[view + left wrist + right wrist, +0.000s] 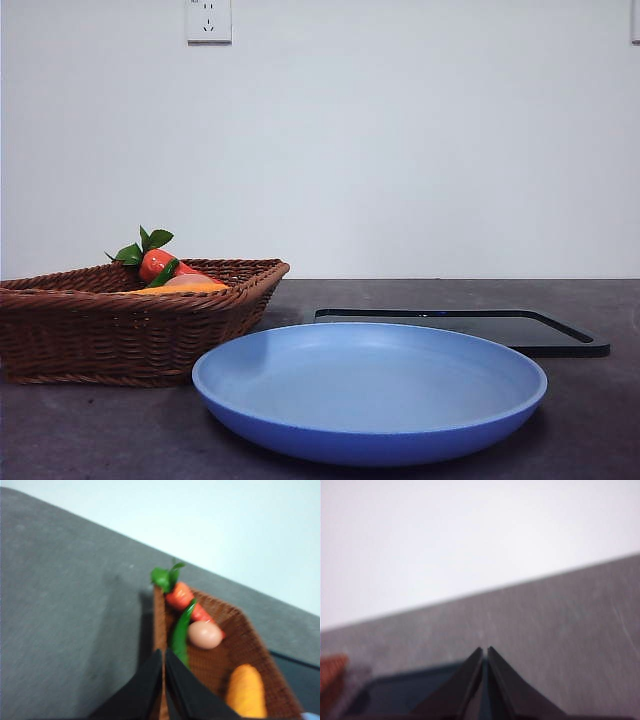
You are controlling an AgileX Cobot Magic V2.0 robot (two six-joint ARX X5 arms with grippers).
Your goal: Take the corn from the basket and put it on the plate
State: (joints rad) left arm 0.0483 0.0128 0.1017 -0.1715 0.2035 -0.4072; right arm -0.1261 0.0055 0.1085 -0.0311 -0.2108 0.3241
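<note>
The orange-yellow corn [246, 690] lies in the brown wicker basket [250, 630]; in the front view only a sliver of the corn [185, 288] shows over the basket [120, 330] rim at the left. The light-blue plate [370, 390] sits empty at the front centre. My left gripper [164, 652] is held back short of the basket, shut and holding nothing. Held back short of the black tray, my right gripper [484, 650] is shut and empty too. Neither arm appears in the front view.
A red vegetable with green leaves [182, 595], a green pod [180, 630] and a pinkish-brown rounded item [205, 635] share the basket with the corn. A flat black tray [470, 328] lies behind the plate, to the right.
</note>
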